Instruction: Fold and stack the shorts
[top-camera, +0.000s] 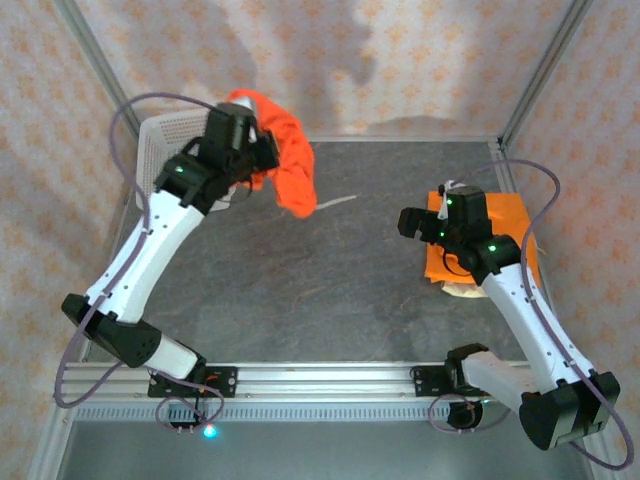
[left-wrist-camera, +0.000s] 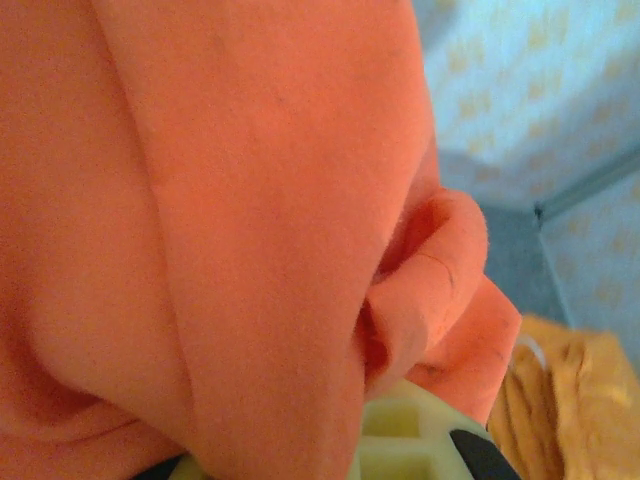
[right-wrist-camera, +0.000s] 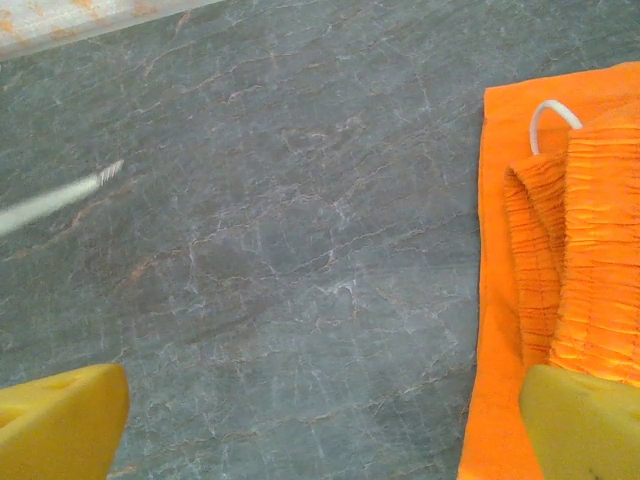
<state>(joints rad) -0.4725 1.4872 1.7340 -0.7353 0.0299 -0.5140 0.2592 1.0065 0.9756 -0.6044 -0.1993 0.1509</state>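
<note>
This is a robotics lab cell. A dark stone-patterned table (top-camera: 330, 310) is boxed in by aluminium frame posts (top-camera: 92, 50) at 11 and 1 o'clock, with patterned backdrop sheets (top-camera: 420, 60) stretched between them as walls. Along the 6 o'clock edge an aluminium rail (top-camera: 320, 378) carries the bolted bases of the left arm (top-camera: 150, 240) and right arm (top-camera: 525, 310), both trailing looped cables (top-camera: 165, 96) and showing green status lights (top-camera: 178, 170). Folded orange shorts (top-camera: 510, 212) at 3 o'clock and a white mesh basket (top-camera: 160, 145) at 10 o'clock lie on the bench.

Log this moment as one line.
left gripper: shut on hanging orange shorts, held up near white mesh basket | right gripper: open, over edge of folded orange shorts | beige shorts: under folded pair
</note>
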